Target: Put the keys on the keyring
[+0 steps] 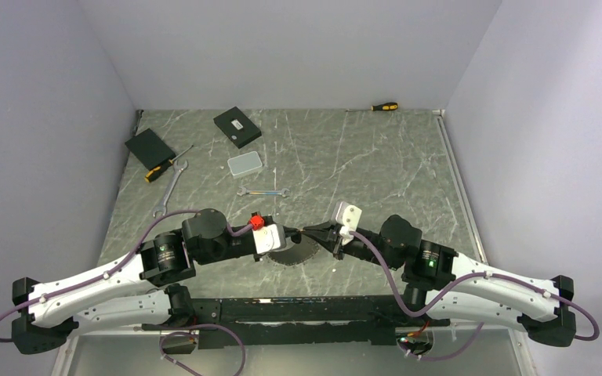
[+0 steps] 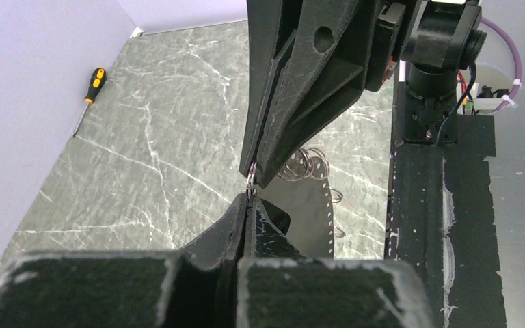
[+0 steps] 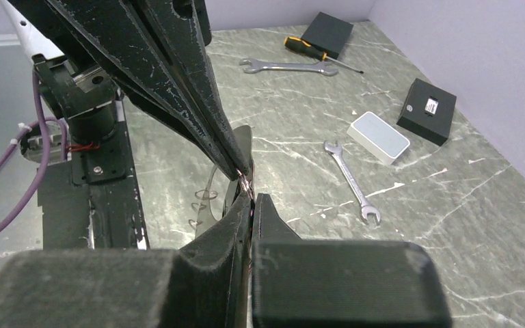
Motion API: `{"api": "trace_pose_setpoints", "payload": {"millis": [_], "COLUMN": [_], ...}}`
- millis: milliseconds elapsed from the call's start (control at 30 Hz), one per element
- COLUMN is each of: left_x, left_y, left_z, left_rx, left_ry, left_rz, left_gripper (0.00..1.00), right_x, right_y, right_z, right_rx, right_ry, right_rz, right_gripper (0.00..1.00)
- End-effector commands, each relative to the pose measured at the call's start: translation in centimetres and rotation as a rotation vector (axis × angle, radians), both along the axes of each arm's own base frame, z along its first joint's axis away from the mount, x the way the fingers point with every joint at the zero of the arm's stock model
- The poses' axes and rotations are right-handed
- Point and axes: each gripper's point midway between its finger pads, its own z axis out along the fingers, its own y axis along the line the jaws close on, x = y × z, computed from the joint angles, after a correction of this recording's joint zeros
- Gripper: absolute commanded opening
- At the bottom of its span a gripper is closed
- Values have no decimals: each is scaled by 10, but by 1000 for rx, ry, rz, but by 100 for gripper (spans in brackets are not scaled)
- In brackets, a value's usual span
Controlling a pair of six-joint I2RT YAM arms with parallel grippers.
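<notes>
My left gripper and right gripper meet tip to tip over the table's near middle. Both are shut on a small piece of silvery wire ring, part of the keyring, which also shows in the right wrist view. In the left wrist view my left gripper points up at the right arm's fingers. In the right wrist view my right gripper meets the left arm's fingers. More thin wire loops lie below by a dark perforated disc. A black-headed key shows.
A small wrench, a long wrench, a screwdriver and a second one at the back wall. Two black boxes and a grey case stand at the back left. The black base rail lies at the near edge.
</notes>
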Motion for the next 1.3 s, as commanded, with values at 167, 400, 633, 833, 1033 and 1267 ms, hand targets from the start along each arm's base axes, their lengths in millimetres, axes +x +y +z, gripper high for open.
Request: {"api": "trace_pose_setpoints", "payload": {"millis": [167, 400, 633, 833, 1033, 1267], "left_x": [-4, -8, -9, -7, -8, -11], "left_y": [1, 0, -3, -2, -3, -15], "left_z": [27, 37, 30, 26, 17, -8], "left_rx": [-75, -114, -108, -112, -103, -88], "left_ry": [-23, -4, 15, 18, 41, 109], "left_rz": [-19, -32, -37, -24, -27, -43], "left_gripper": [0, 0, 0, 0, 0, 0], "right_x": [3, 20, 27, 23, 29, 33], "right_y": [-1, -12, -22, -26, -29, -18], "right_z": [32, 55, 92, 116, 128, 149], "right_rx": [123, 259, 441, 559, 630, 686], "right_ry": [-22, -25, -6, 32, 99, 198], "right_rz": [-28, -145, -204, -187, -221, -223], "right_gripper": [0, 0, 0, 0, 0, 0]}}
